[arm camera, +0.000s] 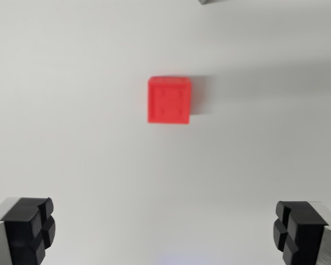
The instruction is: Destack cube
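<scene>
Red cube (169, 100) on white table (71, 121)

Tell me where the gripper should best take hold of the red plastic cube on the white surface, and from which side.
Grip the red plastic cube across its two flat vertical sides, those facing the wrist view's left and right, coming straight down from above. It sits nearly square to the camera, so the open gripper likely needs little rotation. Its fingers stand far wider apart than the cube, and bare white surface lies around it.
</scene>
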`<action>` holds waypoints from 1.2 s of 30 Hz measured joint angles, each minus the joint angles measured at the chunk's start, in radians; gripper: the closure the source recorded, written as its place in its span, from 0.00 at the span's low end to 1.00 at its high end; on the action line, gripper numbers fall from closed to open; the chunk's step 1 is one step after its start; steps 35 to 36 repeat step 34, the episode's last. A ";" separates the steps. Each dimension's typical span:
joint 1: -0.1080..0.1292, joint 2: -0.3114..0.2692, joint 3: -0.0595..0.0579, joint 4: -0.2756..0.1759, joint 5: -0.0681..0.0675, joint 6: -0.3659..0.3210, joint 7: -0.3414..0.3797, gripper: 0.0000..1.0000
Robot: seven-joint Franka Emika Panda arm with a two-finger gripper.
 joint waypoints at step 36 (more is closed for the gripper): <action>0.000 -0.008 0.000 0.014 0.000 -0.024 0.000 0.00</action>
